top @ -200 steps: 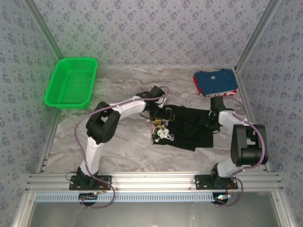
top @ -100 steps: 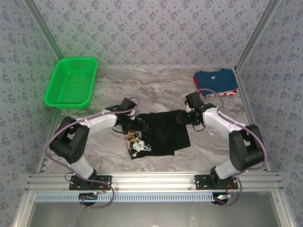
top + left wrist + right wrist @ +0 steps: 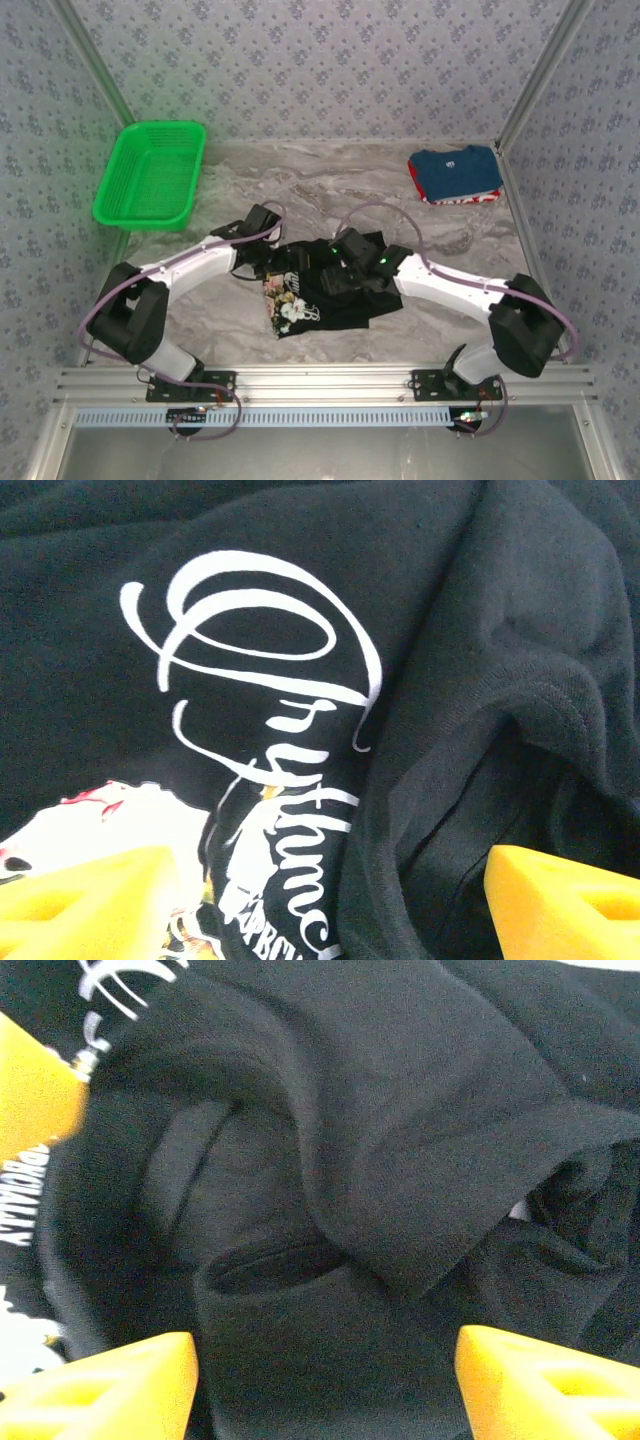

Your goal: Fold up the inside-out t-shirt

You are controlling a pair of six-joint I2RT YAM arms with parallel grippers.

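Shirt status: the inside-out t-shirt (image 3: 340,295) is being seen at the table (image 3: 400,200) centre as a mostly flat black layout, with loose folds in the middle. A multicoloured print patch (image 3: 292,305) is being shown at its 8 o'clock end, with white script lettering (image 3: 270,680) running beside it in the left wrist view.

The left gripper (image 3: 330,900) is being held at the shirt's 10 o'clock edge, fingers wide apart, nothing pinched, fabric lying under them. The right gripper (image 3: 325,1385) is being held over the shirt's 12 o'clock part, fingers also spread. A thick rolled fold (image 3: 430,1160) is lying below them and is not being clamped as far as can be made out.

Progress is being judged as partial. Cloth is lying under both open grippers, but hems are curling, layers are overlapping loosely and no clean edge is being formed. Flattening, squaring and the last folds are being counted as left to do.

A green basket (image 3: 150,180) is sitting at 10 o'clock from the shirt, and a folded blue shirt (image 3: 455,172) at 2 o'clock, both well apart from it.
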